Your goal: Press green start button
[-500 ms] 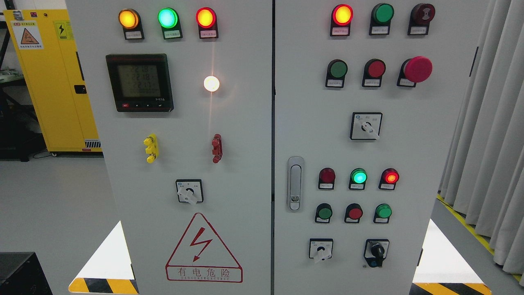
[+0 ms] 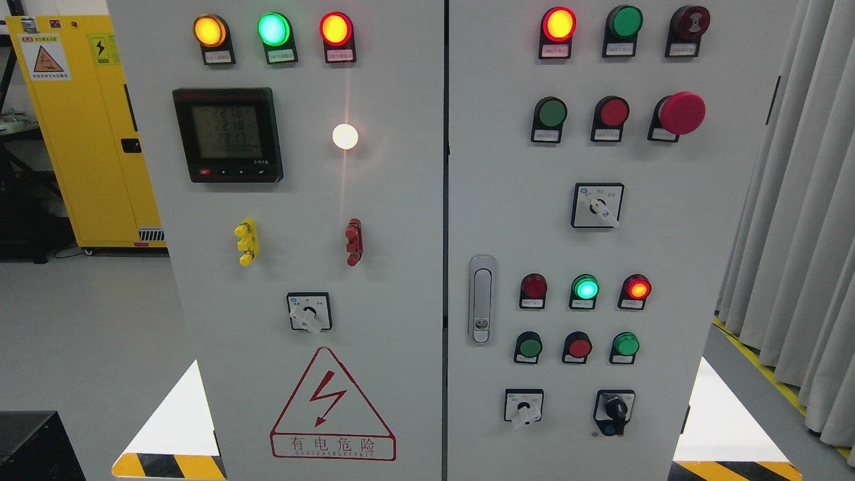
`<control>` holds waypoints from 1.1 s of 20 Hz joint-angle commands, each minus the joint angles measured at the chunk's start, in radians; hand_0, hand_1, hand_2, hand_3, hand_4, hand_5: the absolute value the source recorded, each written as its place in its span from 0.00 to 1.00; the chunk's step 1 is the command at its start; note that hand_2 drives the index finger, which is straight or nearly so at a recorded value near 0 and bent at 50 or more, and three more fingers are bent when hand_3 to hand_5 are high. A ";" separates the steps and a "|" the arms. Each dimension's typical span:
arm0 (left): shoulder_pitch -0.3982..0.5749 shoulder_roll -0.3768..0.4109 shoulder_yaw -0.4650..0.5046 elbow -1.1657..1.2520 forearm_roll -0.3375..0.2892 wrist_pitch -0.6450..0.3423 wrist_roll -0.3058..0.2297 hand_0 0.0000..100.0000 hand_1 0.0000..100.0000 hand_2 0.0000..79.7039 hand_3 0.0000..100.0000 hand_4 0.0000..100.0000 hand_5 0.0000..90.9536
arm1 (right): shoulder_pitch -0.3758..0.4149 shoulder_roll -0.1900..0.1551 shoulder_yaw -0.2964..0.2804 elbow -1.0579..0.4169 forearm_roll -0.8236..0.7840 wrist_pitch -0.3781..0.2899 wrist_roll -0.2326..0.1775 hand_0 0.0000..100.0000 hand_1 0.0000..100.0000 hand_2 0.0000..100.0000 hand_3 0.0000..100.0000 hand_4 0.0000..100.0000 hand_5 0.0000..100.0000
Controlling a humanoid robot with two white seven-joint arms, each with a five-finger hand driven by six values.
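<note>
Head view: showed a grey electrical cabinet [image 2: 401, 220] with two doors split by a dark vertical seam.

Left door: carried three lit indicator lamps along the top, namely amber [image 2: 209, 31], green [image 2: 274, 29] and red [image 2: 335, 29]; one digital meter [image 2: 228, 134]; one glowing white lamp [image 2: 345, 136]; one yellow terminal [image 2: 246, 242] and one red terminal [image 2: 353, 242]; one rotary switch [image 2: 308, 312]; one red-outlined hazard triangle [image 2: 332, 404].

Right door: counted three green push buttons, at upper row [image 2: 552, 113], lower left [image 2: 530, 347] and lower right [image 2: 626, 345], without readable labels, so could not tell which was the start button. Also held two red push buttons [image 2: 614, 112] [image 2: 579, 348], one red mushroom stop [image 2: 681, 112], two white-handled rotary switches [image 2: 598, 206] [image 2: 524, 406], one key switch [image 2: 614, 411] and one door latch [image 2: 481, 299].

Neither robot hand nor arm appeared, so finger state could not be told.

Edges: yellow cabinet [image 2: 80, 133] stood far left, grey curtain [image 2: 795, 220] hung right, striped floor tape [image 2: 167, 465] lay at both lower cabinet corners. Open floor spread at left.
</note>
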 commanded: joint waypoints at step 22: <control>0.000 0.001 0.000 0.000 0.000 0.000 -0.001 0.12 0.56 0.00 0.00 0.00 0.00 | -0.104 0.012 -0.166 -0.078 0.631 0.096 -0.127 0.36 0.77 0.00 0.81 0.87 0.92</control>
